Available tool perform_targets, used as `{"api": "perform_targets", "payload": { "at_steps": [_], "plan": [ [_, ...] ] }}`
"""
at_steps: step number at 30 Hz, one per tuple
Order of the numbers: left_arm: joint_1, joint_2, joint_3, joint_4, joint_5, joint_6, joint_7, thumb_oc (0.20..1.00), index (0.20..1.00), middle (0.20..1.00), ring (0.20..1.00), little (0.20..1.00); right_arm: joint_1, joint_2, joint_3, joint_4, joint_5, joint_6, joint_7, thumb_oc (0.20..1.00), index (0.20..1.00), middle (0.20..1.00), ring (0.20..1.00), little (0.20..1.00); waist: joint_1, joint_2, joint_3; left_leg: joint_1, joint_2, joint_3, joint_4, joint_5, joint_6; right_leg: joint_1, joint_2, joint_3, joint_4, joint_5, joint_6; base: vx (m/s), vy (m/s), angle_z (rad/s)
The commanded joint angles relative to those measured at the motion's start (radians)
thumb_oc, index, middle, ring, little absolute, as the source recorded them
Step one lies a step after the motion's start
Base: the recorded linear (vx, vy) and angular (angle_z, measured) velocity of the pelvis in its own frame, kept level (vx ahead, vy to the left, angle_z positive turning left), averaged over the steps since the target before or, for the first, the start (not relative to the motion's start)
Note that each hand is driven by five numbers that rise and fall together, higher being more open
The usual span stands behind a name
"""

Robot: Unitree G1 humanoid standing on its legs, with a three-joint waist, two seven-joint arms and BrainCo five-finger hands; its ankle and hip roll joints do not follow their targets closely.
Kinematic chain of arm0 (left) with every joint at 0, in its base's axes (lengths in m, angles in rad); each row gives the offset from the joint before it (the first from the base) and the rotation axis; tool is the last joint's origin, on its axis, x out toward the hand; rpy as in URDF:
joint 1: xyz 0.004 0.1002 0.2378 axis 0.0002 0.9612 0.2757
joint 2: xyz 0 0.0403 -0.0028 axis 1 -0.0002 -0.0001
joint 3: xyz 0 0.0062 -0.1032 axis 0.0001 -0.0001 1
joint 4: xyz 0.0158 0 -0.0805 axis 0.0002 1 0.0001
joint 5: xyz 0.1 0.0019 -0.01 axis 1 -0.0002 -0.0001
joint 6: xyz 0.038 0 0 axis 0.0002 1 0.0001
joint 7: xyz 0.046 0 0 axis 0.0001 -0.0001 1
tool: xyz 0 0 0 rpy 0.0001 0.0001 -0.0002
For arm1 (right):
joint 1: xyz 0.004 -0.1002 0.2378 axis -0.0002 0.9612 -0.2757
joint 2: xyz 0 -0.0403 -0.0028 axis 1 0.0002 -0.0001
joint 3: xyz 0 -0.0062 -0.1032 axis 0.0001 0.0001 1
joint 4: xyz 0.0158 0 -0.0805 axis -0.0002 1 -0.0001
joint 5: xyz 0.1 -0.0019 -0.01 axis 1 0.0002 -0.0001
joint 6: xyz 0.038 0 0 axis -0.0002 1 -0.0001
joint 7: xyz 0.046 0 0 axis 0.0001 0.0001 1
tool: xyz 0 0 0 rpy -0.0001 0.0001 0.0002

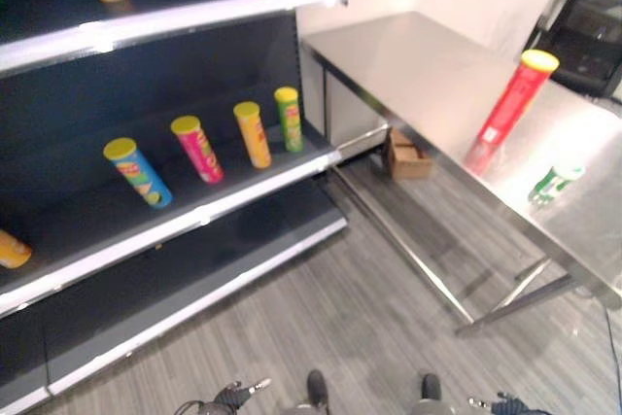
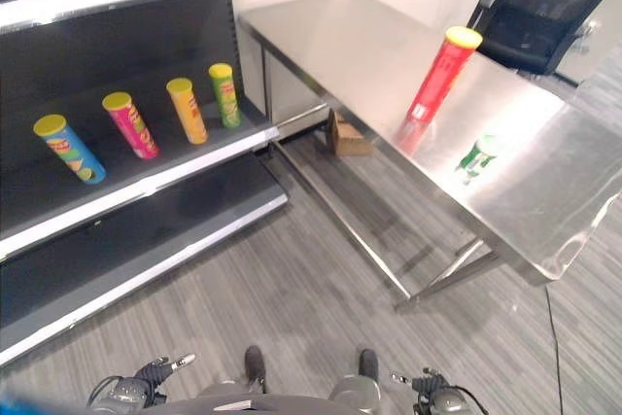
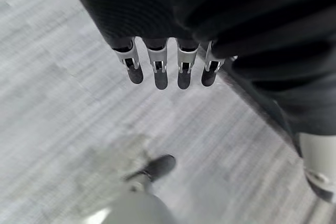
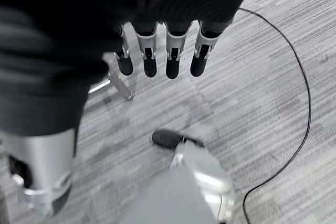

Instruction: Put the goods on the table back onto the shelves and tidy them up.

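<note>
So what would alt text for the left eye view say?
A tall red can stands on a steel table at right, a green can standing beside it. At left, dark shelves hold a row of four colourful cans.

- A tall red cylindrical can with a yellow lid (image 2: pixel 434 82) stands upright on the shiny steel table (image 2: pixel 350 41), near its middle.
- A small green-and-white can stands just beside it, nearer the table's front edge.
- Four yellow-lidded cans stand in a row on the dark shelf (image 1: pixel 194 216): blue (image 1: pixel 138 172), pink (image 1: pixel 197 150), orange (image 1: pixel 253 134), green (image 1: pixel 289 120).
</note>
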Motion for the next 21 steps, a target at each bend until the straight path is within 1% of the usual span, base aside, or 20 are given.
{"api": "perform_targets", "payload": {
  "at_steps": [1,2,3,5,6,7,8,10,11,12,13,15,17,19,20,21],
  "plan": [
    [-0.064,0.012,0.002,-0.028,-0.002,-0.026,0.018,1.0,1.0,1.0,1.0,1.0,0.017,-0.044,-0.055,0.075,0.045,0.004,-0.037,1.0,1.0,1.0,1.0,1.0,-0.047,-0.015,0.039,0.113,0.059,-0.028,0.084,-0.171,-0.143,-0.089,0.025,0.047,0.084,0.033,-0.01,0.12,-0.155,0.9],
    [-0.064,0.012,0.002,-0.028,-0.002,-0.026,0.018,1.0,1.0,1.0,1.0,1.0,0.017,-0.044,-0.056,0.075,0.045,0.004,-0.037,1.0,1.0,1.0,1.0,1.0,-0.048,-0.015,0.04,0.114,0.06,-0.029,0.085,-0.172,-0.143,-0.088,0.025,0.046,0.084,0.033,-0.011,0.12,-0.19,0.95],
    [-0.065,0.01,-0.001,-0.024,-0.003,-0.029,0.018,1.0,1.0,1.0,1.0,1.0,0.042,-0.064,-0.101,0.111,0.064,0.006,-0.046,1.0,1.0,1.0,1.0,1.0,-0.058,-0.011,0.031,0.122,0.076,-0.039,0.08,-0.169,-0.153,-0.076,0.036,0.037,0.084,0.029,-0.017,0.12,-0.193,0.68],
    [-0.067,0.006,-0.007,-0.032,-0.012,-0.034,0.014,1.0,1.0,1.0,1.0,1.0,0.077,-0.098,-0.175,0.141,0.099,0.002,-0.058,1.0,1.0,1.0,1.0,1.0,-0.075,0.003,0.023,0.122,0.093,-0.047,0.084,-0.167,-0.165,-0.059,0.046,0.017,0.078,0.017,-0.024,0.11,-0.162,0.25],
    [-0.067,0.005,-0.008,-0.032,-0.012,-0.034,0.014,1.0,1.0,1.0,1.0,1.0,0.077,-0.099,-0.176,0.141,0.099,0.002,-0.058,1.0,1.0,1.0,1.0,1.0,-0.076,0.004,0.023,0.121,0.094,-0.048,0.084,-0.167,-0.165,-0.058,0.046,0.015,0.078,0.017,-0.024,0.07,-0.1,0.36],
    [-0.07,0.002,-0.015,-0.036,-0.011,-0.035,0.012,1.0,1.0,1.0,1.0,1.0,0.097,-0.139,-0.248,0.158,0.145,-0.002,-0.067,1.0,1.0,1.0,1.0,1.0,-0.091,0.015,0.018,0.121,0.106,-0.05,0.084,-0.163,-0.175,-0.044,0.052,-0.002,0.073,0.004,-0.03,0.1,-0.103,0.31],
    [-0.073,-0.001,-0.019,-0.025,0.0,-0.034,0.005,1.0,1.0,1.0,1.0,1.0,0.122,-0.199,-0.342,0.183,0.207,-0.006,-0.074,1.0,1.0,1.0,1.0,1.0,-0.107,0.025,0.012,0.127,0.115,-0.046,0.082,-0.162,-0.181,-0.032,0.058,-0.006,0.072,-0.006,-0.033,0.13,-0.109,0.06],
    [-0.072,-0.005,-0.023,-0.019,0.014,-0.033,-0.003,1.0,1.0,1.0,1.0,1.0,0.145,-0.269,-0.436,0.188,0.261,-0.014,-0.084,1.0,1.0,1.0,1.0,1.0,-0.119,0.035,0.006,0.139,0.119,-0.04,0.079,-0.164,-0.185,-0.017,0.061,-0.01,0.067,-0.011,-0.033,0.09,-0.032,0.0],
    [-0.072,-0.005,-0.023,-0.019,0.014,-0.033,-0.003,1.0,1.0,1.0,1.0,1.0,0.145,-0.269,-0.436,0.188,0.261,-0.014,-0.084,1.0,1.0,1.0,1.0,1.0,-0.118,0.035,0.007,0.139,0.119,-0.04,0.079,-0.164,-0.185,-0.017,0.061,-0.01,0.067,-0.011,-0.033,0.07,-0.001,-0.07],
    [-0.07,-0.007,-0.023,-0.019,0.027,-0.034,-0.006,1.0,1.0,1.0,1.0,1.0,0.163,-0.309,-0.498,0.173,0.298,-0.018,-0.083,1.0,1.0,1.0,1.0,1.0,-0.128,0.039,0.002,0.148,0.121,-0.035,0.073,-0.166,-0.187,-0.011,0.061,-0.012,0.062,-0.012,-0.031,0.08,0.01,-0.09],
    [-0.066,-0.011,-0.016,-0.017,0.039,-0.034,-0.013,1.0,1.0,1.0,1.0,1.0,0.195,-0.374,-0.598,0.139,0.346,-0.038,-0.084,1.0,1.0,1.0,1.0,1.0,-0.142,0.043,-0.004,0.159,0.121,-0.026,0.066,-0.167,-0.188,-0.006,0.061,-0.01,0.059,-0.015,-0.028,0.11,0.018,-0.07],
    [-0.055,-0.017,-0.009,-0.014,0.055,-0.031,-0.017,1.0,1.0,1.0,1.0,1.0,0.218,-0.438,-0.688,0.064,0.368,-0.062,-0.085,1.0,1.0,1.0,1.0,1.0,-0.152,0.049,-0.01,0.173,0.119,-0.018,0.057,-0.171,-0.188,0.0,0.06,-0.009,0.056,-0.016,-0.026,0.08,0.026,-0.03],
    [-0.042,-0.028,0.001,-0.01,0.074,-0.029,-0.021,1.0,1.0,1.0,1.0,1.0,0.239,-0.502,-0.755,-0.093,0.346,-0.093,-0.104,1.0,1.0,1.0,1.0,1.0,-0.159,0.053,-0.012,0.189,0.119,-0.012,0.05,-0.178,-0.189,0.01,0.059,-0.007,0.053,-0.02,-0.023,0.06,0.033,-0.16],
    [-0.032,-0.034,0.003,-0.012,0.086,-0.03,-0.02,1.0,1.0,1.0,1.0,1.0,0.238,-0.541,-0.791,-0.263,0.314,-0.127,-0.126,1.0,1.0,1.0,1.0,1.0,-0.16,0.055,-0.02,0.192,0.115,-0.008,0.042,-0.176,-0.188,0.01,0.056,-0.005,0.049,-0.017,-0.022,0.03,0.025,-0.15],
    [-0.032,-0.035,0.003,-0.012,0.087,-0.03,-0.02,1.0,1.0,1.0,1.0,1.0,0.242,-0.538,-0.794,-0.269,0.312,-0.124,-0.128,1.0,1.0,1.0,1.0,1.0,-0.16,0.056,-0.02,0.193,0.116,-0.008,0.042,-0.176,-0.188,0.01,0.056,-0.005,0.048,-0.017,-0.022,0.04,0.027,-0.06],
    [-0.021,-0.044,0.008,-0.019,0.099,-0.026,-0.017,1.0,1.0,1.0,1.0,1.0,0.23,-0.566,-0.801,-0.541,0.243,-0.154,-0.162,1.0,1.0,1.0,1.0,1.0,-0.156,0.06,-0.02,0.203,0.114,-0.004,0.038,-0.182,-0.188,0.019,0.055,-0.005,0.046,-0.02,-0.022,0.02,0.026,-0.03]
  ]
}}
